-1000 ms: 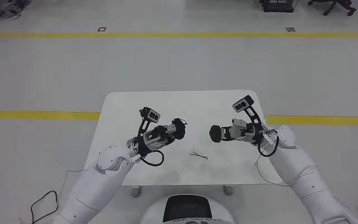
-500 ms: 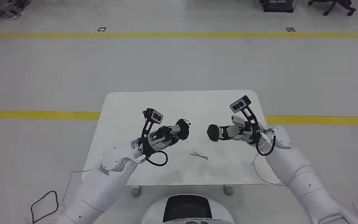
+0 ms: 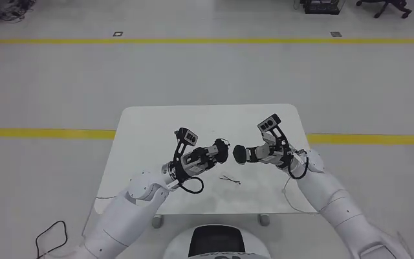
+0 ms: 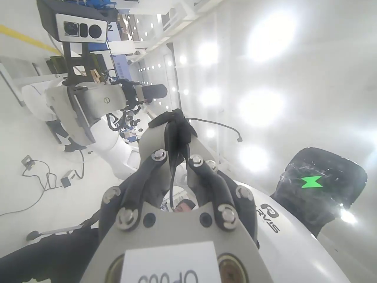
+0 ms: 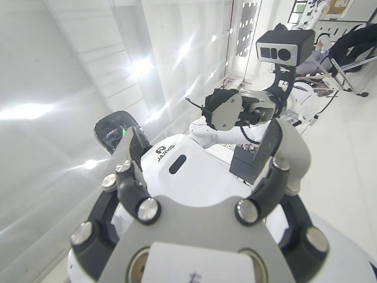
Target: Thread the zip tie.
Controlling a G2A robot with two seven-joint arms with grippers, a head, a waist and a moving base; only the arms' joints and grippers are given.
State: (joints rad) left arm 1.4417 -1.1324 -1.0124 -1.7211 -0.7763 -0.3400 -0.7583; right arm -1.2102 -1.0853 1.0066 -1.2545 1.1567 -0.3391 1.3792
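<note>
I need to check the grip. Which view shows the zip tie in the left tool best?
The left wrist view: the zip tie sits pinched in the left tool, its tail curving free. The right wrist view shows its tip sticking out of that tool; in the top view it is too small to tell.

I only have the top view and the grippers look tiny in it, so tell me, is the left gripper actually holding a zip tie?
Observer: Yes. The left wrist view shows the left gripper shut on a black zip tie, its strap curving out ahead of it.
Operator: And the right gripper, open or shut?
Observer: Open. In the right wrist view the right gripper has its fingers spread wide, gripping nothing.
Operator: Is the tie aimed at it?
Observer: Cannot tell, but the right wrist view shows a thin tip poking out of the left gripper.
</note>
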